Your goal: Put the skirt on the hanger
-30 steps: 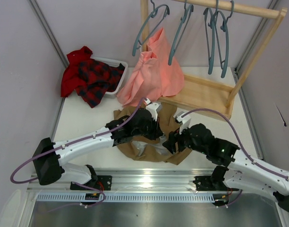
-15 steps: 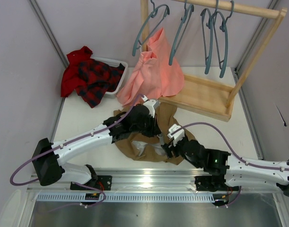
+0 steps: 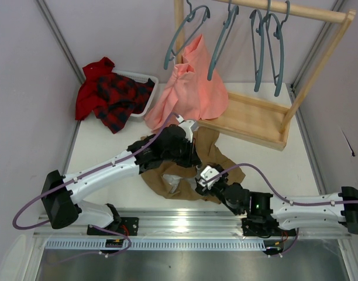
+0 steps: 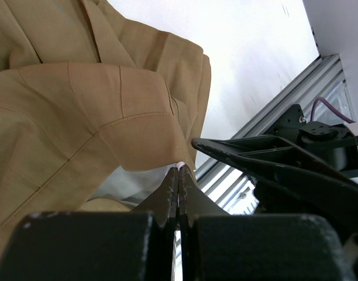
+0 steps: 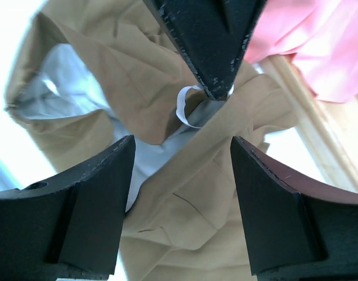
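The khaki skirt (image 3: 217,153) lies crumpled on the white table, its pale grey lining (image 5: 79,76) showing. My left gripper (image 3: 192,157) is over the middle of the skirt, shut (image 4: 179,170) on a small white loop (image 5: 188,108) at the skirt's edge. My right gripper (image 3: 201,178) is at the skirt's near edge, open (image 5: 182,143), with khaki cloth (image 5: 185,205) lying below and between its fingers. Several grey-blue hangers hang from the wooden rail at the back, one of them (image 3: 182,38) at the left end.
A salmon-pink garment (image 3: 188,88) drapes over the wooden rack's base (image 3: 255,117), just behind the skirt. A red-and-black plaid garment (image 3: 112,96) fills a white bin (image 3: 145,100) at the back left. The aluminium rail (image 3: 185,222) runs along the near edge.
My right gripper has turned nearly in place at the skirt's near edge. The left gripper has kept its hold and barely moved.
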### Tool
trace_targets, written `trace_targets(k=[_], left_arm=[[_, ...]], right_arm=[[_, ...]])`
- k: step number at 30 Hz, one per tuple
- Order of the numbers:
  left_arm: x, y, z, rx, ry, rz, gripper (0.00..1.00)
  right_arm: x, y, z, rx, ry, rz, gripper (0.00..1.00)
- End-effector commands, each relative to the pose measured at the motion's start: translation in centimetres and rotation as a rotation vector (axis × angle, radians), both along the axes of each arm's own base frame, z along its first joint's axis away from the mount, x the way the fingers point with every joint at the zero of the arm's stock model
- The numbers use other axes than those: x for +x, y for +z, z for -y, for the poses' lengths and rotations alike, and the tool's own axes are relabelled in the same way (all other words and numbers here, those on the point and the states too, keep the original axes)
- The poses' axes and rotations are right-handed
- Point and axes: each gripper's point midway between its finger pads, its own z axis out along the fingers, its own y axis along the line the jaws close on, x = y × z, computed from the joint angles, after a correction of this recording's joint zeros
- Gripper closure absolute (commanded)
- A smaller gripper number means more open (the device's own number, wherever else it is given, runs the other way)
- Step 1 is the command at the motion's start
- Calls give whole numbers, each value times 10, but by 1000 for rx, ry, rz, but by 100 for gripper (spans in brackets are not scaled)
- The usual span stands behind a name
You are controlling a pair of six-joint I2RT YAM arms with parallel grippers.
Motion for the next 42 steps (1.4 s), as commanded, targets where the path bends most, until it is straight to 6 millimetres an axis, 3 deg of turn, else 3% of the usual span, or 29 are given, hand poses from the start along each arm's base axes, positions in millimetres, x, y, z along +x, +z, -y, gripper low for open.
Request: trace_targets(k=[1,9,17,24,28,32,35,42], left_arm=[[4,23,7,-66,24,-11,99],[2,26,6,-93,44,-26,99],[3,23,4,-123,90,-44,99],[5,32,0,-149,117,-26,98],[7,30,2,-140,119,-28,97],[12,32,1,-144,142,-26,98],[16,33,-2,-151,159,-29,98],[15,30,-3,-132,151,-37,98]], right_arm=[[14,28,0,63,-83,114,29],[31,34,17,133,-201,179,34],[36,42,20,260,-109,133,48],[44,48,39,312,-106,93,55],[39,39,31,269,-54,58,53],[28,32,19,224,-2,33,39],[19,26,17,195,12,26,34],[24,27,15,188,-15,36,28]])
